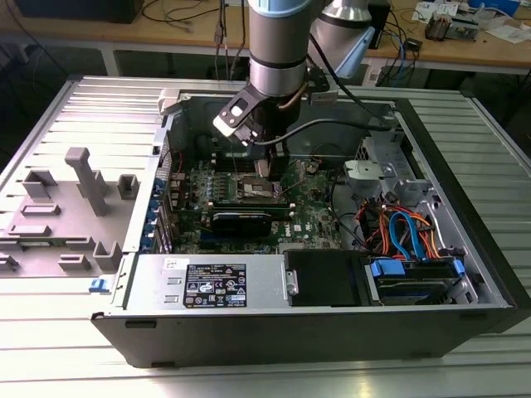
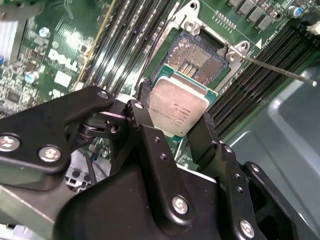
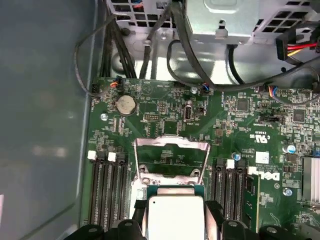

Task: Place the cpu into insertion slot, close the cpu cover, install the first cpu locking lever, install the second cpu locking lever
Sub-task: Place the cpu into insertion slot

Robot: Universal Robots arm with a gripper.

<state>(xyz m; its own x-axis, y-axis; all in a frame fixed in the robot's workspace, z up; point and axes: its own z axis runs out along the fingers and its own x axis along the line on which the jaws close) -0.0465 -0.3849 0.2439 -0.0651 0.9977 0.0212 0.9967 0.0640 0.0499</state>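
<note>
1. Surface: an open computer case (image 1: 290, 338) lies on its side on a ribbed grey metal table (image 1: 58, 365). A grey plastic fixture (image 1: 79, 195) stands on the table, to the exterior view's left of the case.
2. Room: wooden benches (image 1: 166, 35) strewn with loose cables run behind the table.
3. Inside the case, the green board (image 1: 311, 217) lies flat. Blue and orange cables (image 1: 406, 236) bunch at the exterior view's right, and a labelled metal box (image 1: 207, 286) sits along the near wall.
4. My arm (image 1: 278, 50) comes down from above, with my gripper (image 1: 264, 168) low over the board.
5. Gripper state: my fingers (image 2: 205, 137) are drawn in against two opposite edges of the cpu (image 2: 177, 106) and hold it between them.
6. Position: the cpu hangs over the near edge of the insertion slot (image 2: 195, 57), whose contact field lies mostly uncovered. I cannot tell whether the chip touches the rim.
7. Orientation: the cpu is flat, with its metal top facing both wrist cameras. It is near square, with no clear long axis. Its edges run parallel to the slot's rim, and the gripped edges face the memory slots (image 3: 107, 190) on either side.
8. The cpu cover (image 3: 172, 143) stands raised on the slot's far side. A thin metal lever (image 2: 280, 69) angles out from one corner of the slot.
</note>
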